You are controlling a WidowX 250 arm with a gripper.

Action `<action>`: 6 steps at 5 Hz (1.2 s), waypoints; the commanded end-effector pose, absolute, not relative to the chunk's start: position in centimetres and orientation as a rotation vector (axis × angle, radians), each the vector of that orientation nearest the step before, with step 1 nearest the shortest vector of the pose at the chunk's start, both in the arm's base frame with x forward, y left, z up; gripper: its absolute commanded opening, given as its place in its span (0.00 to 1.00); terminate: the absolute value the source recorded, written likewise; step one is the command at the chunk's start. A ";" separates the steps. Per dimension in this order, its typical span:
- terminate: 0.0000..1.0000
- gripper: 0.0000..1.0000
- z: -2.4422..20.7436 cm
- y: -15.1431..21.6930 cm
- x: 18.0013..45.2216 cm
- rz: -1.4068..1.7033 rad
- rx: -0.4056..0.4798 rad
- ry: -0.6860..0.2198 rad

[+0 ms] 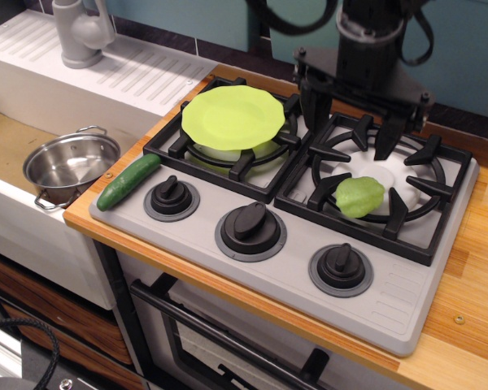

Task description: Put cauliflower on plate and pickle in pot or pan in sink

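The gripper [352, 136] is hanging over the back of the right burner grate [380, 183], jaws spread wide and holding nothing; its tips look just clear of the grate, though that is hard to judge from this angle. The cauliflower [359, 197], pale green and lumpy, is sitting on that grate in front of the gripper. The lime-green plate [233, 117] is resting on the left grate. The dark pickle [128, 181] is lying at the stove's [293, 272] left edge, beside the sink [16, 207], where the steel pot [70, 163] is standing.
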State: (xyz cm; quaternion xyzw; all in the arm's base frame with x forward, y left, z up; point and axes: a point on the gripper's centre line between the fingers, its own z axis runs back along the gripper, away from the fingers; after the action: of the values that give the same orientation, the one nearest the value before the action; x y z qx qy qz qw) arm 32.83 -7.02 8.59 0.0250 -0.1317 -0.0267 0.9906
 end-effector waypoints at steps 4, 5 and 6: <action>0.00 1.00 5.0 -8.7 30.7 -0.001 0.042 -0.354; 0.00 1.00 4.4 -8.3 32.1 -0.038 0.013 -0.386; 0.00 1.00 5.0 -8.0 32.6 -0.061 0.019 -0.389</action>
State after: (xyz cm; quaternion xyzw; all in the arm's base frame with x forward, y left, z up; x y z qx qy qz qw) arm 31.32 -7.95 3.88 0.0151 -0.1711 -0.0355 0.9845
